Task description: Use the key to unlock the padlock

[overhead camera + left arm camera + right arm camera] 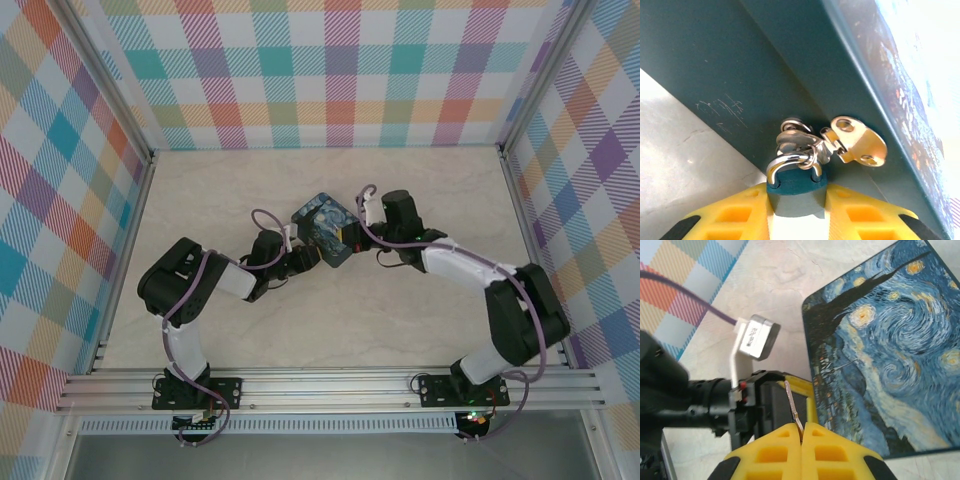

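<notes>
The left hand (797, 212) has its yellow fingers (735, 215) pressed against either side of the padlock (795, 190), holding the teal body between them. The padlock's silver shackle (774, 167) points away from the hand and is hooked through a silver loop on the side wall of the tin (755, 65). Just beside that loop a brass hasp plate (858, 140) hangs from the edge of the lid.

The right hand (801, 435) has its fingers closed flat together, pinching the key (792, 402) at its lower end. The thin grey blade sticks up and away from the fingertips, slightly tilted. It ends close to the black body of the left arm (700, 405), just beside the near edge of the tin's starry-night lid.

From above, both hands reach to the tin, the left from the left and the right from the right. The tin rests flat near the middle of the pale bench (250, 330).
</notes>
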`<action>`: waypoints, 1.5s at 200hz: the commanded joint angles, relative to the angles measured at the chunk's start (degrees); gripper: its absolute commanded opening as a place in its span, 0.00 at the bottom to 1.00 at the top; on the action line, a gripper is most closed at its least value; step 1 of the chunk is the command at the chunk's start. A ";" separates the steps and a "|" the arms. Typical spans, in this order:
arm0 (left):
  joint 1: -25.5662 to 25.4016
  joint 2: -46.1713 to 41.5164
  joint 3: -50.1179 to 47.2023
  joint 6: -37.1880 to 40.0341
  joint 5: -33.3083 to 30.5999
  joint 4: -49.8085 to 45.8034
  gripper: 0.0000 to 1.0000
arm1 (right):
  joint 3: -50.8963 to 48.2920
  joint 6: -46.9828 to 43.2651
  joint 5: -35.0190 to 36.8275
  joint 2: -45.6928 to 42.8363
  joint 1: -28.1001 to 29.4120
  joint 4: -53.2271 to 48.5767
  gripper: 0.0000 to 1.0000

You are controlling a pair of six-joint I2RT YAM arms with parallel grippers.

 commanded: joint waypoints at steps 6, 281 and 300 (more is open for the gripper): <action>-0.97 -2.25 0.19 -0.95 2.02 -0.67 0.29 | -5.68 -2.73 -2.67 -2.56 0.22 -2.55 0.01; -5.86 -6.46 1.69 -11.66 1.87 -2.89 0.27 | -10.04 -10.87 13.62 3.78 9.48 6.10 0.00; -5.99 -6.46 1.69 -11.85 1.70 -2.78 0.27 | -10.03 -10.21 14.29 3.68 9.50 7.03 0.00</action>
